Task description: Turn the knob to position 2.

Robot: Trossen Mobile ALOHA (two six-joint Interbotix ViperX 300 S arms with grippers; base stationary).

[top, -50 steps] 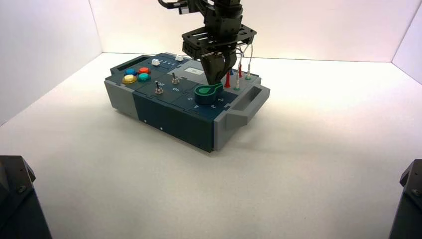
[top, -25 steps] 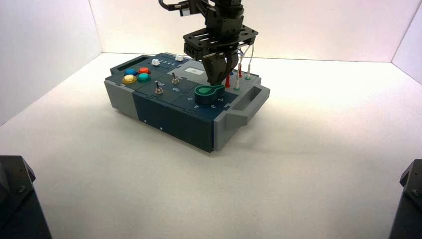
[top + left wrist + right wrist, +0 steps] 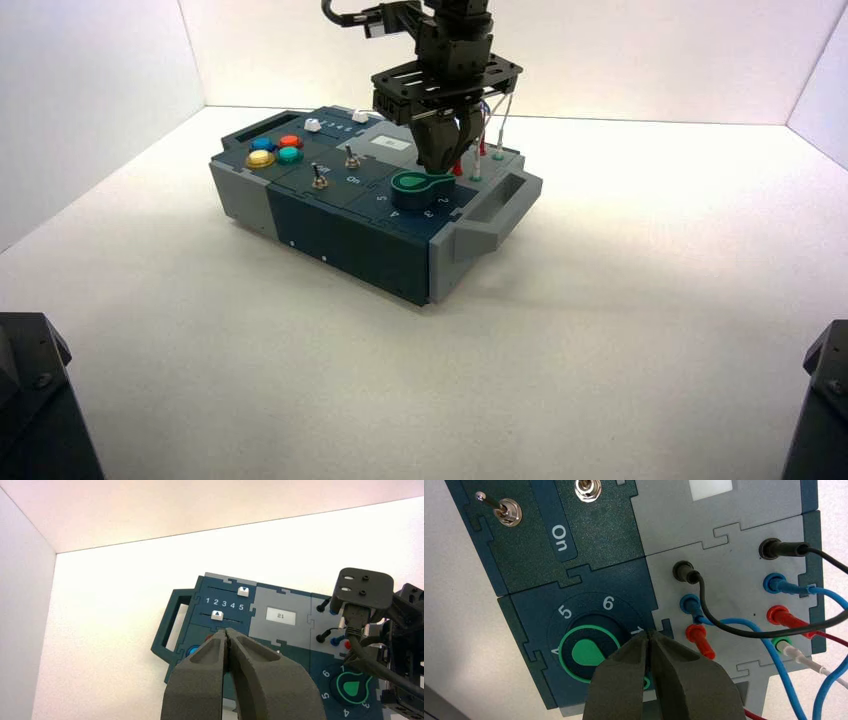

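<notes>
The green teardrop knob [image 3: 588, 653] sits on its dark round base at the box's near right corner [image 3: 418, 182]. My right gripper [image 3: 649, 632] is shut and empty. It presses against the side of the knob's pointed tip [image 3: 443, 165] without holding it. White digits 5, 6 and 1 curve round the knob. In the right wrist view my fingers [image 3: 624, 680] hide position 2; in the high view it shows by the knob's tip [image 3: 443, 201]. My left gripper [image 3: 227, 630] is shut and empty, high up off the box's near side.
Two metal toggle switches [image 3: 506, 511] [image 3: 588, 489] flank an "On" label. Black, blue, red and green plugs with wires [image 3: 744, 625] crowd the grey panel beside the knob. Two white sliders [image 3: 217, 614], a display reading 21 [image 3: 280, 615] and coloured buttons [image 3: 276, 149] lie farther off.
My right gripper has drifted slightly right, still shut. The knob's tip looks turned a little toward the box's front edge.
</notes>
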